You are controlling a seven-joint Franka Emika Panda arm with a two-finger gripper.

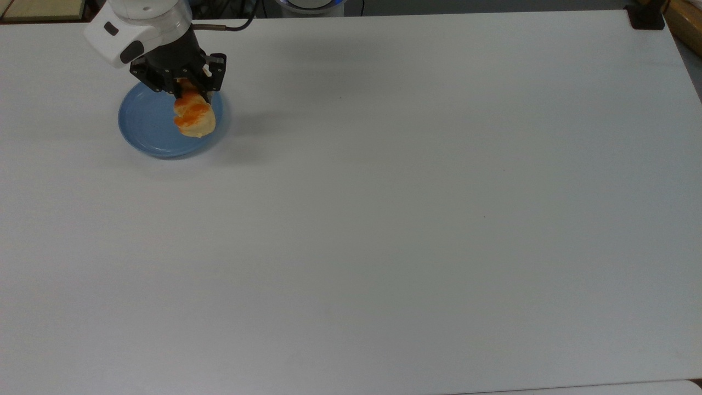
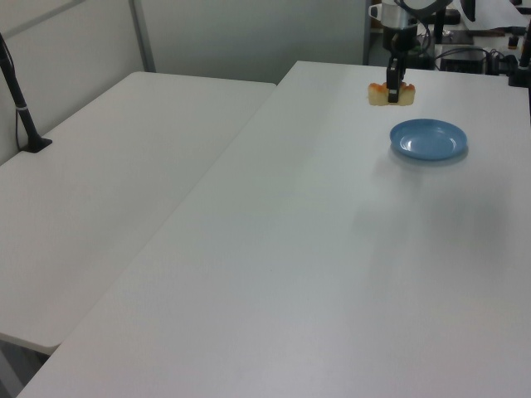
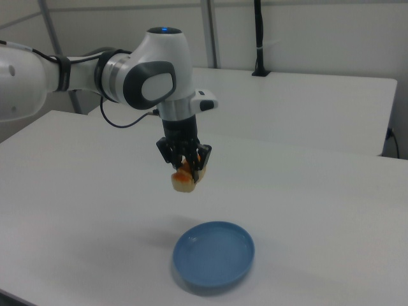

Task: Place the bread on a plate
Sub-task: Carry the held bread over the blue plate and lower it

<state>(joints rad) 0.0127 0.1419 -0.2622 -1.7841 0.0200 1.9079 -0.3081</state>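
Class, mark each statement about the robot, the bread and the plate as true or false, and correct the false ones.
1. The tool grips the bread. True.
2. The bread lies flat on the plate. False: it hangs in the air above the plate.
3. The plate is light blue. True.
4. The plate holds a second loaf. False: nothing lies in it.
5. The plate rests on the white table. True.

Glazed bread (image 1: 194, 116) hangs high above the blue plate (image 1: 148, 129).
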